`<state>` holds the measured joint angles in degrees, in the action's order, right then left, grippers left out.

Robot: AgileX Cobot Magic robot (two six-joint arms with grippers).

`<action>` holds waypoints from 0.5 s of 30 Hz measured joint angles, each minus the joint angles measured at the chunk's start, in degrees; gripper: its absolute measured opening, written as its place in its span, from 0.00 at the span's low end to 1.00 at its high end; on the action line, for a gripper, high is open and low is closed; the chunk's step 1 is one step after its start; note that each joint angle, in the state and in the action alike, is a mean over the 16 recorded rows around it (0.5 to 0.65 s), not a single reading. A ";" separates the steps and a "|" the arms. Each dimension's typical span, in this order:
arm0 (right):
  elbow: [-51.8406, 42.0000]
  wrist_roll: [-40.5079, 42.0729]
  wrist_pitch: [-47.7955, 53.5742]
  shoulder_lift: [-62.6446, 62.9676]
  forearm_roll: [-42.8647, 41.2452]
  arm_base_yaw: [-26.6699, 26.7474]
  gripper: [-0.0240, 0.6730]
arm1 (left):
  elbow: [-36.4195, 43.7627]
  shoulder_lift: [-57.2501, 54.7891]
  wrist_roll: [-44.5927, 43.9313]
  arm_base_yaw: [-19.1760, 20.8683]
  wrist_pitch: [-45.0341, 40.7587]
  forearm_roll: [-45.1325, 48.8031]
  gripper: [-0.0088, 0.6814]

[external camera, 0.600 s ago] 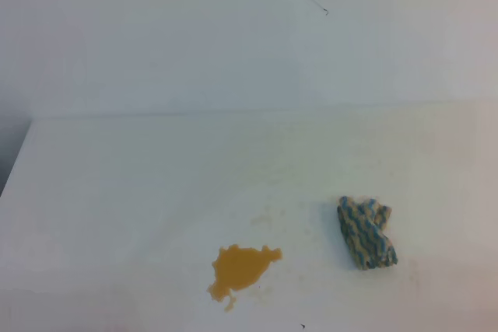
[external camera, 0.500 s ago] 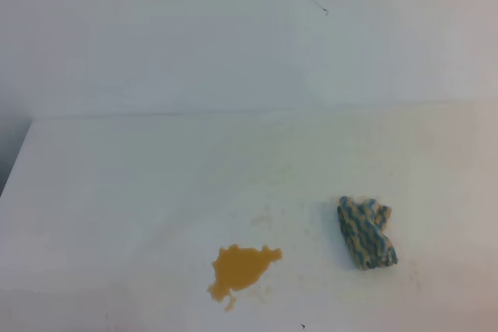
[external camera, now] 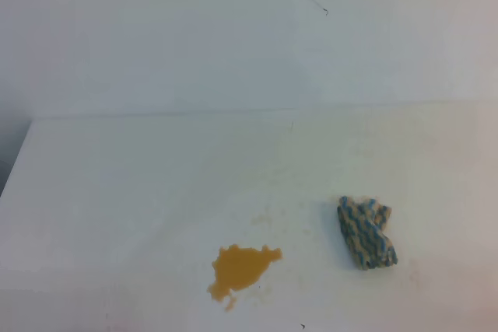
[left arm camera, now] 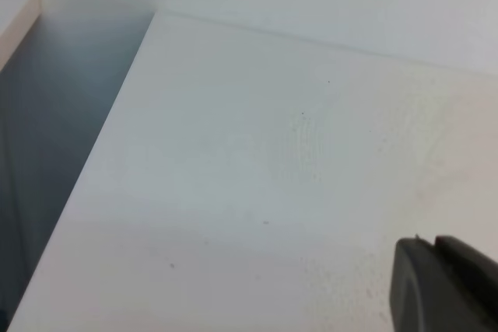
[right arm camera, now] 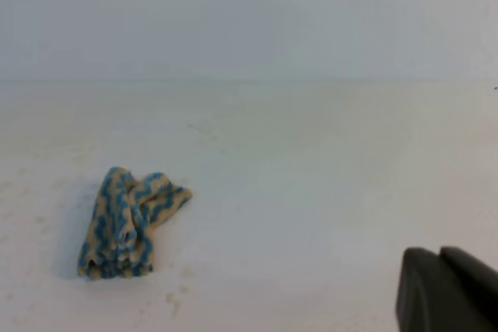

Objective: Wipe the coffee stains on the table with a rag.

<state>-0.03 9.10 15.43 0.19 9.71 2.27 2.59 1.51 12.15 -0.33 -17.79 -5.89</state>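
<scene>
Coffee stains (external camera: 241, 267): orange-brown blotch with ragged edges, lower centre of the exterior high view, with a small drip tail at its lower left. Faint tan smears sit just above it and toward the right. Not visible in either wrist view.

Rag (external camera: 366, 232): crumpled blue/teal/beige zigzag cloth, lower right of the exterior high view, lying on the table (external camera: 124, 192), right of the blotch and clearly apart from it, not touching. In the right wrist view the rag (right arm camera: 126, 221) lies at the lower left of the frame, bunched and folded on itself, nothing gripping it.

Table is plain white matte and fills the lower half of the high view; a pale wall (external camera: 156, 36) rises behind it. In the left wrist view the table's left edge runs diagonally, with a dark gap (left arm camera: 54, 130) beyond it at the left of the frame.

Right gripper (right arm camera: 447, 289): dark tips at the lower right corner of the right wrist view, jaws pressed together, holding nothing, well apart from the rag.

Left gripper (left arm camera: 443, 281): dark tips at the lower right corner of the left wrist view, above bare table. Only a thin seam shows between the fingers; I can't tell whether it is clenched or released.
</scene>
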 joint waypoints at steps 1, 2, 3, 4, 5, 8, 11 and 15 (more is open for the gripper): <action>0.00 0.00 0.00 0.00 0.00 0.00 0.03 | 0.00 0.00 0.00 0.00 0.00 0.00 0.01; 0.00 0.00 0.00 0.00 0.01 0.00 0.03 | 0.00 0.00 0.00 0.00 0.00 0.00 0.01; 0.00 0.00 0.00 0.00 0.01 0.00 0.03 | 0.00 0.00 0.00 0.00 0.00 0.00 0.01; 0.00 0.00 0.00 0.00 0.02 0.00 0.03 | 0.00 0.00 0.00 0.00 0.00 0.00 0.01; 0.00 0.00 0.00 0.00 0.03 0.00 0.03 | 0.00 0.00 0.00 0.00 0.00 0.00 0.01; 0.00 0.00 0.00 0.00 0.08 0.00 0.03 | 0.00 0.00 0.00 0.00 0.00 0.00 0.01; 0.00 0.00 0.00 0.00 0.12 0.00 0.03 | 0.00 0.00 0.00 0.00 0.00 -0.02 0.01; 0.00 0.00 0.00 0.00 0.29 0.00 0.03 | 0.00 0.00 0.00 0.00 0.00 -0.05 0.01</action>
<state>-0.03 9.10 15.43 0.19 10.01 2.27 2.59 1.51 12.15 -0.33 -17.79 -5.93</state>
